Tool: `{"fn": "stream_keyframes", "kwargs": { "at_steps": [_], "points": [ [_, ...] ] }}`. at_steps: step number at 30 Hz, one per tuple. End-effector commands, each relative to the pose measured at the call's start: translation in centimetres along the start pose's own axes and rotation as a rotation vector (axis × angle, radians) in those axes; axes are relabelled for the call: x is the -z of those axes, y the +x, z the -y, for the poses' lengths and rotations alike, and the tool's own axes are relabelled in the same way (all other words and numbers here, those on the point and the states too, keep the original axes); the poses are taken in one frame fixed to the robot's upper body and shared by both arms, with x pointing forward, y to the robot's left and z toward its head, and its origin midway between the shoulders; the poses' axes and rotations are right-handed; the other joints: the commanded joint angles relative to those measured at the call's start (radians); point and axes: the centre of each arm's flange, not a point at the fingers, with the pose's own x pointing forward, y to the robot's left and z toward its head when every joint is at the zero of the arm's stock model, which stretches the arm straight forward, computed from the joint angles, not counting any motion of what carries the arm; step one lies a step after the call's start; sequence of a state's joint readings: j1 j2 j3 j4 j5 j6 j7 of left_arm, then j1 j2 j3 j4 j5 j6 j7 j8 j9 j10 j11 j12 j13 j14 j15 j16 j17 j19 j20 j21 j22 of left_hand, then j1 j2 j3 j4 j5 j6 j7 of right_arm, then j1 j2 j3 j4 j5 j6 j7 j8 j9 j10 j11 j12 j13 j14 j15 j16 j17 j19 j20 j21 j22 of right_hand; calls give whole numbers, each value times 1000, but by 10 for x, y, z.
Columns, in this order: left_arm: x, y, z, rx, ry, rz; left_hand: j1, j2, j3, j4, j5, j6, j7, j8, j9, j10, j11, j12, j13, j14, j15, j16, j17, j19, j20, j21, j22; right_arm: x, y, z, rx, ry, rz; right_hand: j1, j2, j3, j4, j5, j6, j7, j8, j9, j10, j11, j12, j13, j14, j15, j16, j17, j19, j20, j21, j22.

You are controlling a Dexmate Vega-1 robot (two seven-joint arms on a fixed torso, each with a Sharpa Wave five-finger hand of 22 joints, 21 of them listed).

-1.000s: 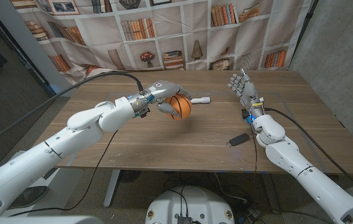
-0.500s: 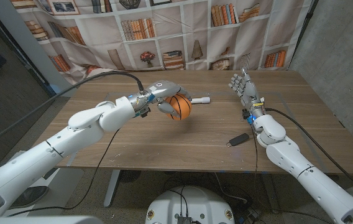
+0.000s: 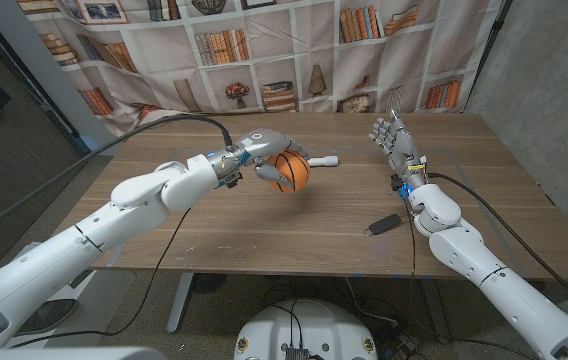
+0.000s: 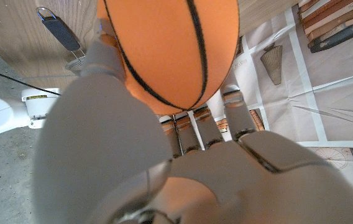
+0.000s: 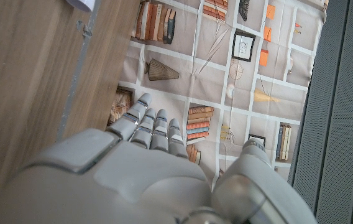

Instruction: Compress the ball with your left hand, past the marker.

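A small orange basketball [image 3: 288, 171] with black seams sits in my left hand [image 3: 267, 154], held just above the middle of the wooden table. The fingers wrap over its top and side. In the left wrist view the ball [image 4: 170, 46] bulges past my left hand [image 4: 164, 162]. A white marker [image 3: 325, 160] lies on the table just right of the ball. My right hand [image 3: 391, 140] stands upright on the right side, fingers apart, holding nothing; its palm shows in the right wrist view [image 5: 133, 168].
A black key fob [image 3: 384, 224] with a metal clip lies near the front right of the table [image 3: 264, 230]. A bookshelf-print curtain [image 3: 264, 50] hangs behind. Cables trail from both wrists over the tabletop.
The ball has shifted very slightly in my left hand; otherwise nothing has visibly moved.
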State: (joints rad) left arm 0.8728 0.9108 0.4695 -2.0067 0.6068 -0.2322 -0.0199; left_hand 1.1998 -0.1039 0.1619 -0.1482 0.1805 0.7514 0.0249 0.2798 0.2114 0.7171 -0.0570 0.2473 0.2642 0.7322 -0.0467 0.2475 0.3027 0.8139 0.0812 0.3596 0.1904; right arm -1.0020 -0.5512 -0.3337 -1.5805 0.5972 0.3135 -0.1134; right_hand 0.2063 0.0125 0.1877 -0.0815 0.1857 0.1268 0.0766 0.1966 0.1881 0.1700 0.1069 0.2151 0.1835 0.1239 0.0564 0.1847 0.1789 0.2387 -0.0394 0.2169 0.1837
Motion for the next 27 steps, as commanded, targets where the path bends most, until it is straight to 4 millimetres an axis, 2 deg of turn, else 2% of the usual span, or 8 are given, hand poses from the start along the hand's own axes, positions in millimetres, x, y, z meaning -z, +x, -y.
{"fn": "stream_keyframes", "kwargs": {
  "at_steps": [1,11,20,27],
  "points": [
    [-2,1,1,17,25,-18,112,195,86,105,-1,-6,-8,-5,3,-2,-1,-6,-1,23,-47,-4,-6,80,-113,5,-1,2,-2,1,6,7,-4,1,12,1,-5,-2,7,-2,3,4,9,-2,-1,4,11,-1,0,6,9,-31,0,2],
    [-4,0,2,38,28,-29,74,189,74,120,3,-19,-8,-17,2,-17,-7,-19,-6,9,-39,-17,-14,65,-104,0,-3,4,-5,2,10,12,-6,1,13,1,-5,-2,7,-1,3,4,9,-5,-1,4,12,-1,0,6,10,-31,0,2],
    [-6,-2,5,55,29,-35,2,170,46,150,2,-38,-16,-34,0,-36,-15,-34,-12,-28,-28,-37,-25,38,-91,-14,-5,5,-8,3,10,11,-8,0,13,0,-6,-2,7,-1,2,4,10,-4,-1,4,14,-1,1,6,11,-31,0,2],
    [-6,-2,8,62,29,-35,-32,162,32,164,1,-43,-24,-40,-1,-44,-22,-39,-14,-43,-20,-44,-32,23,-81,-22,-6,6,-9,2,8,11,-8,0,13,0,-6,-3,8,-3,3,4,11,-4,0,4,16,1,2,6,12,-30,0,2]
  ]
}}
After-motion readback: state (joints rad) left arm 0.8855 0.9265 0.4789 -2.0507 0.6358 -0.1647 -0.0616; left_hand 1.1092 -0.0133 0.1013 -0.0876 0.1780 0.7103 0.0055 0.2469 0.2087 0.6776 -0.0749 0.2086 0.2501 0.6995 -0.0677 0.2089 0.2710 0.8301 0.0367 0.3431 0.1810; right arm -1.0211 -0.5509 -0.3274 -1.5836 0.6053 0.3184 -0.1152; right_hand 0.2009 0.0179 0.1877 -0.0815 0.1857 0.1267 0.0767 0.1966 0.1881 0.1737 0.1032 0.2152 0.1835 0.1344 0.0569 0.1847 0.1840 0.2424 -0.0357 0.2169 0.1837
